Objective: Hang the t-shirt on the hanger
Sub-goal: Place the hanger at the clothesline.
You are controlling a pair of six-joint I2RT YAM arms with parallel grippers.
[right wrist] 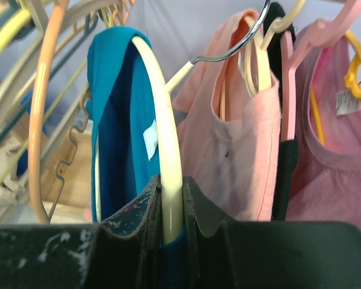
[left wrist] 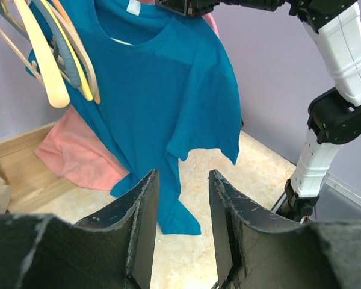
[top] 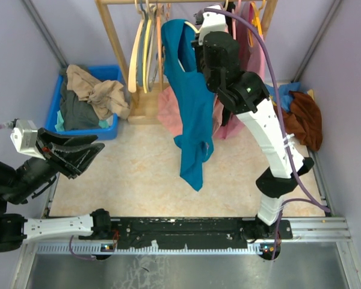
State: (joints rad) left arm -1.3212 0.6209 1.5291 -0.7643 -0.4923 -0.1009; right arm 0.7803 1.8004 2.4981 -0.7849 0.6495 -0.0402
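Observation:
The teal-blue t-shirt (top: pixel 189 102) hangs draped on the pale cream hanger (right wrist: pixel 167 138), high at the wooden rack. Its lower hem trails near the floor. It also shows in the left wrist view (left wrist: pixel 162 102), and in the right wrist view (right wrist: pixel 117 120) with a white label at the collar. My right gripper (right wrist: pixel 171 201) is shut on the hanger's cream arm and the shirt cloth. The hanger's metal hook (right wrist: pixel 246 36) curves up to the right. My left gripper (left wrist: pixel 182 211) is open and empty, high at the left, apart from the shirt.
A wooden rack (top: pixel 117 42) holds several other hangers (left wrist: pixel 51 54) and pink shirts (right wrist: pixel 253 138). A blue bin (top: pixel 87 102) of clothes stands at the back left. Brown and orange clothes (top: pixel 301 117) lie at the right wall. A pink garment (left wrist: pixel 78 156) hangs from the rack behind the teal shirt.

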